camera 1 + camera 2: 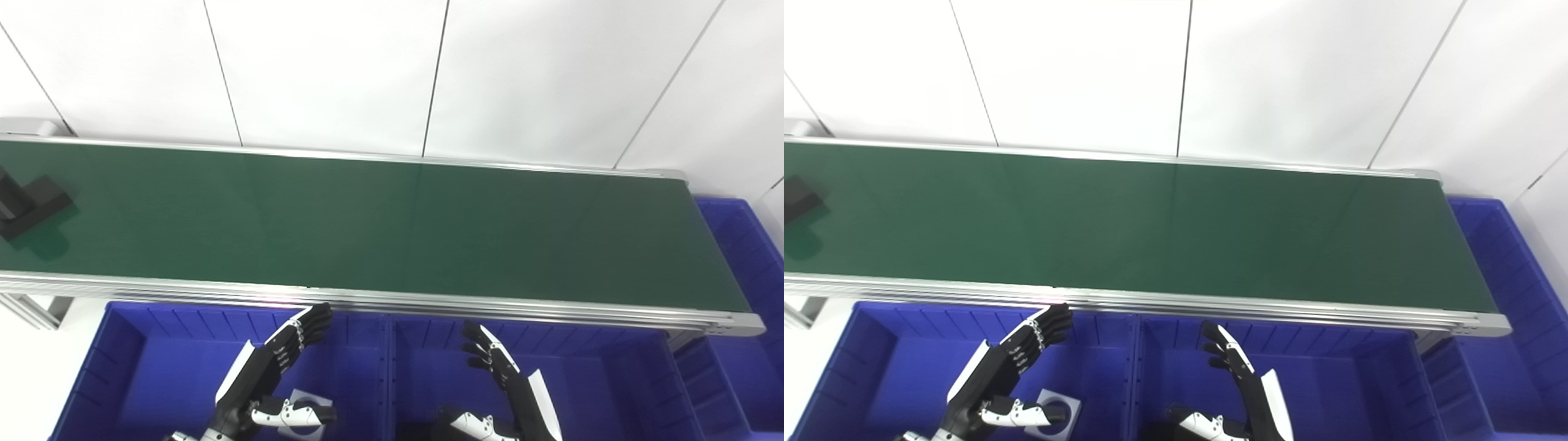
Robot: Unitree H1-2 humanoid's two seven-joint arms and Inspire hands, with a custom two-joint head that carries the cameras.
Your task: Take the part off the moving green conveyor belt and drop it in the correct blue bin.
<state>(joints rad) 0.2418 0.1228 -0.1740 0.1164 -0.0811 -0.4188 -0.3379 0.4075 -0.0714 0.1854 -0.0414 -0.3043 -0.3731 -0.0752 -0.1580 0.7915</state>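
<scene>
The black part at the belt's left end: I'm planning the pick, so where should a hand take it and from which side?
Probably by the flat block that juts toward the belt's middle, left hand coming from above over the near rail. The part stands on its flat block, its other end cut off by the picture edge, so only that block is sure.

The long green conveyor belt (380, 226) lies bare except for a black angular part (27, 205) at its left end; its silver aluminium front rail (429, 303) borders the blue plastic bins (153, 361).
</scene>
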